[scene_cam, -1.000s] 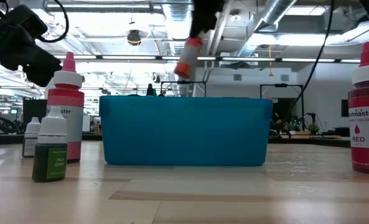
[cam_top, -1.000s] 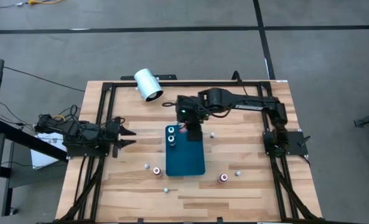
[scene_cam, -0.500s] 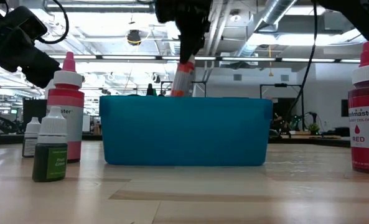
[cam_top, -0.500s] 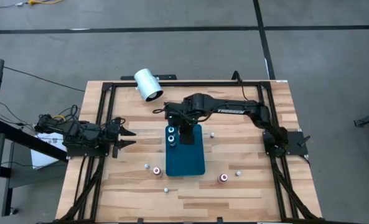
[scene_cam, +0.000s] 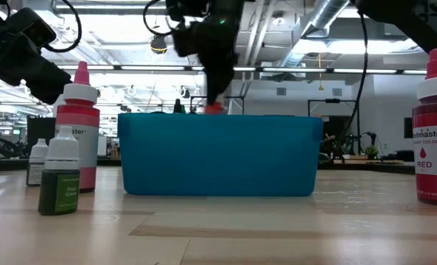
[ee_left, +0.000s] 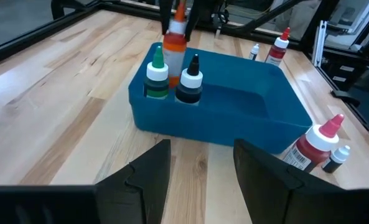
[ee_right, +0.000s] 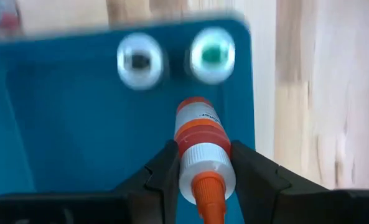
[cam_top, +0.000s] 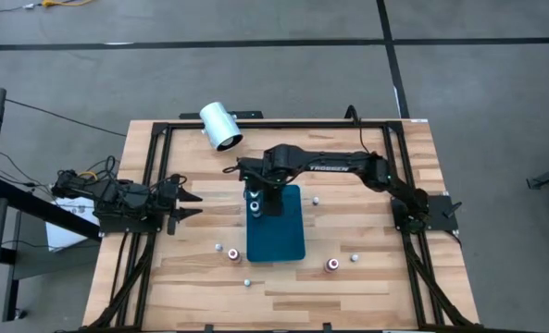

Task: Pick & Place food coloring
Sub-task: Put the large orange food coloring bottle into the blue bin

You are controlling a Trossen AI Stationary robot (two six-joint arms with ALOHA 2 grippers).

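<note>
The right gripper (ee_right: pixel 200 165) is over the blue tray (cam_top: pixel 288 236), near the tray's far left corner. Its fingers (ee_right: pixel 162 168) pinch a small orange bottle (ee_right: pixel 200 146) from both sides. The bottle hangs above the tray, next to a green-top bottle (ee_left: pixel 157 78) and a black-top bottle (ee_left: pixel 189 82) that stand inside it. More little bottles stand on the surface (cam_top: pixel 367 287) near its front edge. The left gripper (cam_top: pixel 189 205) waits near the left edge with its fingers partly open.
</note>
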